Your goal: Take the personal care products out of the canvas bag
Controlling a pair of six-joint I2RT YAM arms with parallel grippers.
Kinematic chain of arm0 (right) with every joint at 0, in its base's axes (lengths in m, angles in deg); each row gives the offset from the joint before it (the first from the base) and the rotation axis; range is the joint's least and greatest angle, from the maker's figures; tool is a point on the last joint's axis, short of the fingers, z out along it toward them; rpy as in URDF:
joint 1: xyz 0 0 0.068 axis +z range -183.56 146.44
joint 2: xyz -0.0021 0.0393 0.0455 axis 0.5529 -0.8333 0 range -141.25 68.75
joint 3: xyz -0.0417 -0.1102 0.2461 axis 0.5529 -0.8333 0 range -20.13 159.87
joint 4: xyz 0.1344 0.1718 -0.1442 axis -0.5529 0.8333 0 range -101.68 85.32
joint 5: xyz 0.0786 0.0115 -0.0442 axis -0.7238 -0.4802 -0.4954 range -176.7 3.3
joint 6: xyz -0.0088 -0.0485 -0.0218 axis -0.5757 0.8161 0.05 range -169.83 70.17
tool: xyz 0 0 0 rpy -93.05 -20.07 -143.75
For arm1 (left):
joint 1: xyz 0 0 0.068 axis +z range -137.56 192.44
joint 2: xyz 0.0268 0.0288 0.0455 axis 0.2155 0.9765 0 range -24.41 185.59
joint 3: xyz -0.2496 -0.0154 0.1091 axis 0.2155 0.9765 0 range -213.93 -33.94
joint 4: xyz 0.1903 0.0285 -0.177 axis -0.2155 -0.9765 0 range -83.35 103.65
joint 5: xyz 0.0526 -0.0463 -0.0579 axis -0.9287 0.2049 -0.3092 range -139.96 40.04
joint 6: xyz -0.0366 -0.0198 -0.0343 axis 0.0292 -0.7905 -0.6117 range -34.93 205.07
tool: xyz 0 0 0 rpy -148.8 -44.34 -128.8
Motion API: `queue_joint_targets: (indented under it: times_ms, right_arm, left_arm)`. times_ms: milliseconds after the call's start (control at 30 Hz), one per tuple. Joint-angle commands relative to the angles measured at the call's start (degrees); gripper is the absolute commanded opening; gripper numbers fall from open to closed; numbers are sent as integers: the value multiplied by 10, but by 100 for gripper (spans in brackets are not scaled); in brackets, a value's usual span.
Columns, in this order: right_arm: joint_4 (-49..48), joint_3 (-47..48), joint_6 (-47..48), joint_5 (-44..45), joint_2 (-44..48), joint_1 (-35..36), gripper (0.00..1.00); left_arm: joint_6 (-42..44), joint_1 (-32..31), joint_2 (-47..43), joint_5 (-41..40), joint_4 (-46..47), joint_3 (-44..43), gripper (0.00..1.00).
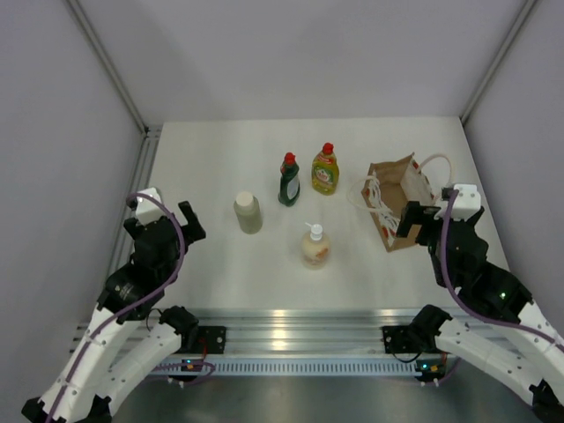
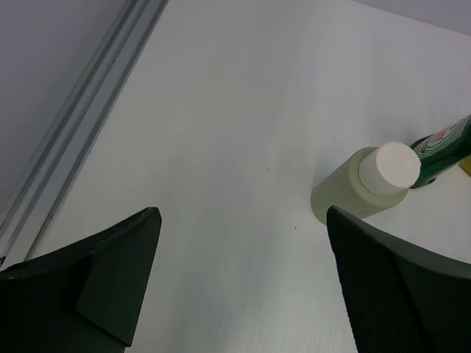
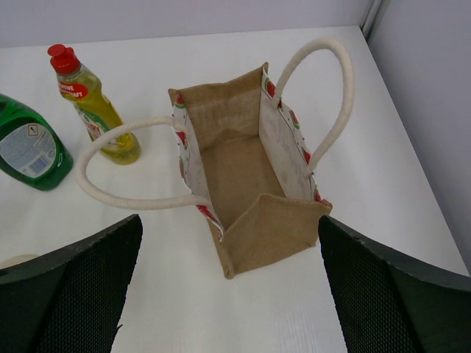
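Fingers [image 2: 110, 283] of the left gripper [image 2: 243, 220] stand apart on nothing, the cream cylinder [image 2: 353, 193] upright just beyond them on the table [image 1: 220, 150]. Right gripper [image 3: 229, 224] is spread too, facing the canvas bag [image 3: 268, 228], whose open mouth shows a bare inside. Left of it stand the dark green bottle [image 1: 289, 181], yellow-green bottle [image 1: 325, 170] and peach pump bottle [image 1: 315, 248].

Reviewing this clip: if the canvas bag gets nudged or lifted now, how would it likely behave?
The canvas bag looks empty inside, so it is probably light and would slide or tip easily. Its walls stand open unaided, suggesting some stiffness. The rope handles splay outward in loose loops, so they are likely floppy.
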Motion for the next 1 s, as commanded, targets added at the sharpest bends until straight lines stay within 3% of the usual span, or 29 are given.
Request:
queue_joint_targets:
  times_ms: [0, 433, 967]
  right_arm:
    - [54, 18, -7, 16, 32, 9, 99]
    - [66, -23, -12, 18, 94, 8, 99]
    - [66, -22, -25, 43, 80, 9, 99]
  left_arm:
    - [17, 3, -12, -17, 25, 5, 98]
    - [36, 3, -13, 43, 37, 14, 98]
    - [45, 4, -14, 75, 52, 18, 98]
